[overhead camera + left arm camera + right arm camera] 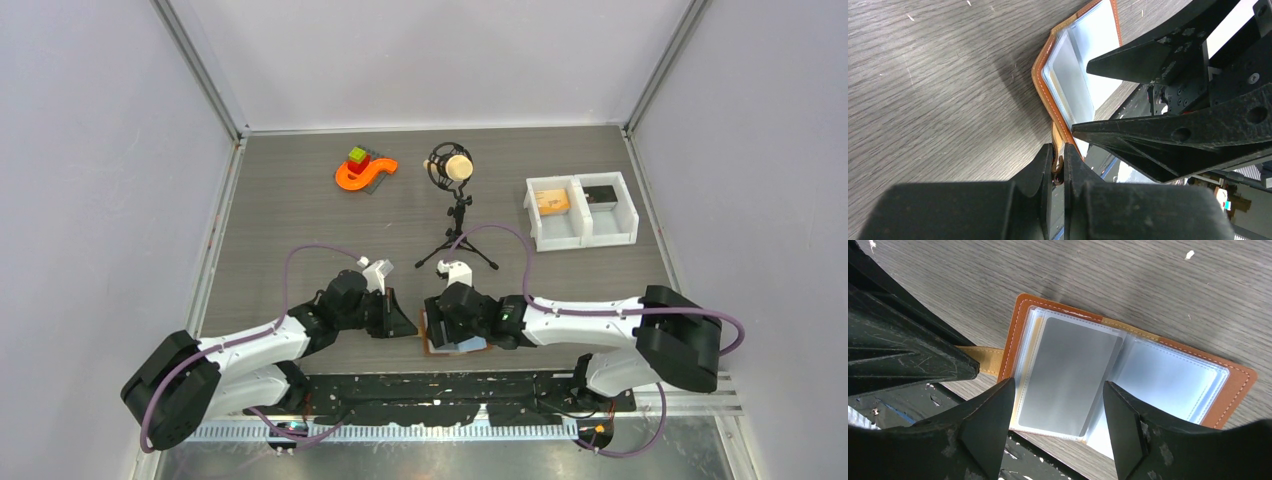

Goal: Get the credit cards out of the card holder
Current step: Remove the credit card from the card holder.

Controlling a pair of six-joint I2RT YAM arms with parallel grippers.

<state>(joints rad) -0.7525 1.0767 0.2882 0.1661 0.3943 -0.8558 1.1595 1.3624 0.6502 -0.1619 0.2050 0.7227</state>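
- The card holder point(1168, 375) lies open, pale inside facing up, at the near edge of the table point(300, 220), between your two grippers.
- Your left gripper point(1058, 160) is pinched tight on its small brown tab point(980, 360).
- Your right gripper point(1058, 390) hangs over the page nearest the tab, jaws apart, holding nothing.
- A grey card point(1068, 375) sits in a clear sleeve there. It is probably thin, stiff and slick, and the holder soft and light, so pinch the card's edge at the sleeve mouth.

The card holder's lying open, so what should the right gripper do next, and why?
Probably lower the right gripper onto the grey card and begin closing. Its fingers stand open either side of that card, and the left gripper is shut on the card holder's tab, so the holder looks steadied.
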